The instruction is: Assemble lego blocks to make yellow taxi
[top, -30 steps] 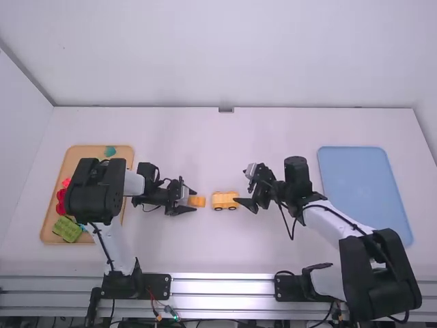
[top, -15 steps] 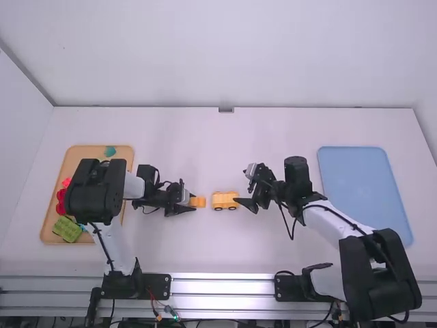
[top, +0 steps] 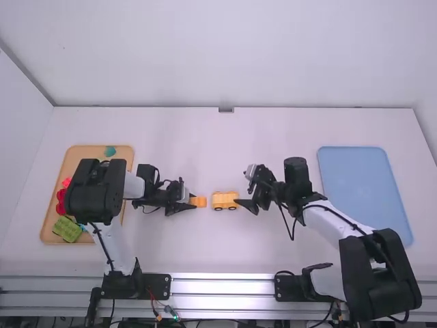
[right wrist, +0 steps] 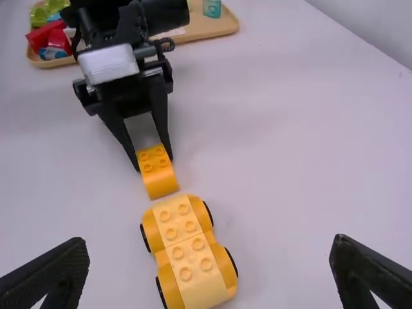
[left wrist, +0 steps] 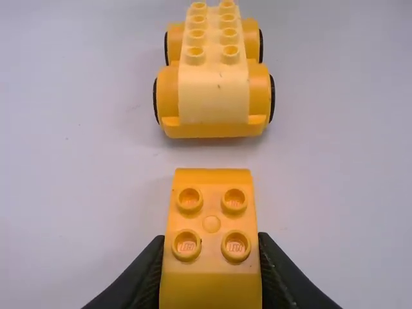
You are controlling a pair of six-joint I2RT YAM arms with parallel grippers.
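high view: yellow car sits between left claw, pinching yellow block, and spread right claw; blue tray far right.

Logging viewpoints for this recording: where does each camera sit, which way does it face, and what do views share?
High view: fixed above and behind, facing forward and down onto the table; left arm and right arm show.
Left wrist view: on that wrist, facing the gripped yellow block and wheeled base; its fingers show.
Right wrist view: on that wrist, facing wheeled base and left gripper; its own open fingers show.
Both wrist views share yellow block and wheeled base.
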